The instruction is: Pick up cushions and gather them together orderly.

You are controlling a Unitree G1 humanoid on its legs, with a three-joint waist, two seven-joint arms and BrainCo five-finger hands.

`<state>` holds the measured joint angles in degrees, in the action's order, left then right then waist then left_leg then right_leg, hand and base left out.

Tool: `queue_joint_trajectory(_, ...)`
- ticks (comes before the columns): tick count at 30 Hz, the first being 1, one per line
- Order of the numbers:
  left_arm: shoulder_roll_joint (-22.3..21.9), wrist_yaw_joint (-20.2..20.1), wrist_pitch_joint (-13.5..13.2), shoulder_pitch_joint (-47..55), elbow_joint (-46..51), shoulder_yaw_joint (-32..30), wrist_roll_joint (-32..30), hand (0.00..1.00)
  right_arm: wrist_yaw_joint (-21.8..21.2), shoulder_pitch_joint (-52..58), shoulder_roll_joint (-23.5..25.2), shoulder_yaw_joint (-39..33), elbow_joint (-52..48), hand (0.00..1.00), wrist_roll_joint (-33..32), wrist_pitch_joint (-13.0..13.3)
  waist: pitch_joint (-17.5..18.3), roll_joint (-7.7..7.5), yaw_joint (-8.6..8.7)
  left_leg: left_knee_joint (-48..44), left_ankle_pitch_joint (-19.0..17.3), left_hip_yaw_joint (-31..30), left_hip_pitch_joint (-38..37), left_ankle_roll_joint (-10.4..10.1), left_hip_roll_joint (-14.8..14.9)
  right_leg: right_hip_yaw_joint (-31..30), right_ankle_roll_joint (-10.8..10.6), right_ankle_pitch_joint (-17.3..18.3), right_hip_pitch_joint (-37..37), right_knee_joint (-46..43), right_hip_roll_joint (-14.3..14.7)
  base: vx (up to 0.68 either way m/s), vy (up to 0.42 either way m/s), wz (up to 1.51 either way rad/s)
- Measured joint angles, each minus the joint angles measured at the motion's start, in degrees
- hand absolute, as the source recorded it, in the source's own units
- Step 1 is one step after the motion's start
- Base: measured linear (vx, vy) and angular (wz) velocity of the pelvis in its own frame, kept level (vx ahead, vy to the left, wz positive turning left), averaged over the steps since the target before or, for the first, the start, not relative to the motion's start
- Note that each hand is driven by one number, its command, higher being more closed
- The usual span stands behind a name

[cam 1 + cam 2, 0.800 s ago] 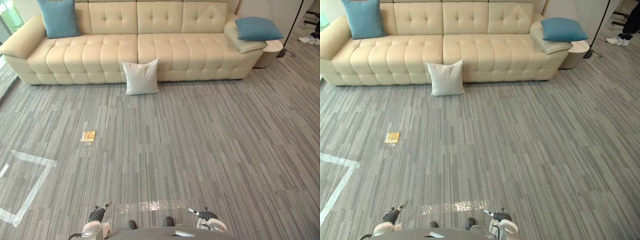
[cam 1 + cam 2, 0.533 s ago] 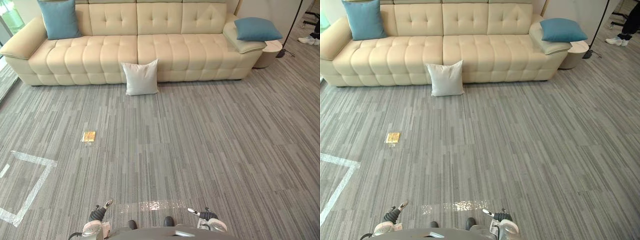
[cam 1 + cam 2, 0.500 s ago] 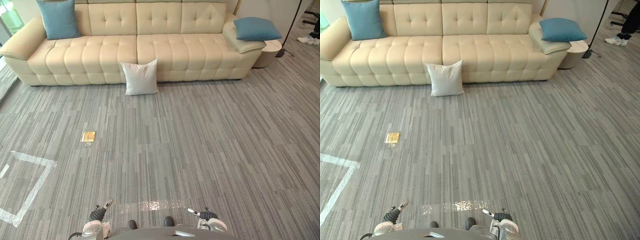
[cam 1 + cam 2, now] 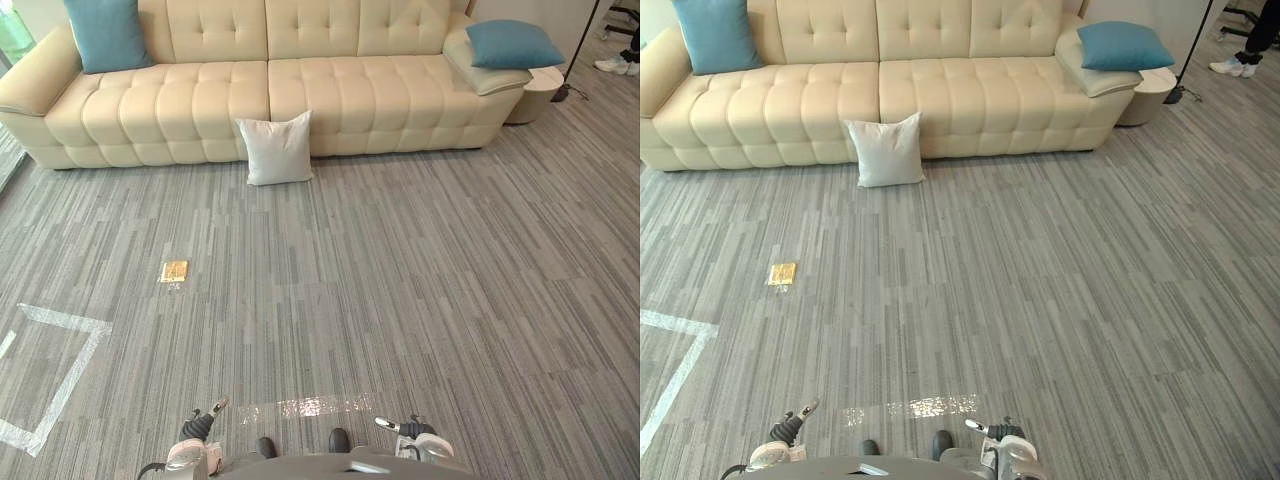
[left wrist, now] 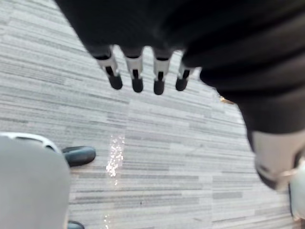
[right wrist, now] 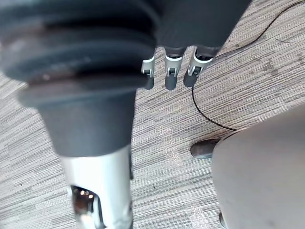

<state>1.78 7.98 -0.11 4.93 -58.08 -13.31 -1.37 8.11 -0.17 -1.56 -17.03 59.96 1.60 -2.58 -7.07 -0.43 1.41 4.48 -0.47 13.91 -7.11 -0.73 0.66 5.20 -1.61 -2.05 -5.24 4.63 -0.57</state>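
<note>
In the left eye view we see the white cushion [image 4: 277,148] standing on the floor [image 4: 420,290] and leaning against the front of the sofa [image 4: 190,105], roughly at its middle. The left blue cushion [image 4: 105,33] is propped against the backrest at one end and the right blue cushion [image 4: 512,43] lies on the armrest at the other, so the three are well apart. Low in this view the left hand [image 4: 197,428] and the right hand [image 4: 412,430] hang close to the body, far from any cushion. The right eye view gives the same layout, with a gold floor plate [image 4: 782,273] lying between us and the sofa. In the left wrist view the left hand's fingers [image 5: 137,83] hang straight and relaxed over bare floor, grasping nothing. In the right wrist view the right hand's fingers [image 6: 171,81] are likewise released and empty; the large shape in the foreground is probably its thumb, though we cannot be sure. We judge the task hardly begun: no cushion is lifted and none are gathered. What is left is to reach the sofa, pick up each cushion and set all three side by side in a tidy row.
</note>
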Motion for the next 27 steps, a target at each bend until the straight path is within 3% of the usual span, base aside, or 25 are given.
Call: queue_joint_trajectory(27, 0.4, 0.85, -0.03, -1.51, -0.51, 2.23, -1.58, 0.0, 0.52, 0.08, 0.45, -0.11, -0.47, 0.0, -0.89, 0.96, -1.16, -0.7, -0.12, 0.06, 0.12, -1.89, 2.18, 0.12, -0.14, 2.1, 0.02, 0.66, 1.24, -0.02, -0.15, -0.02, -0.013, 0.04)
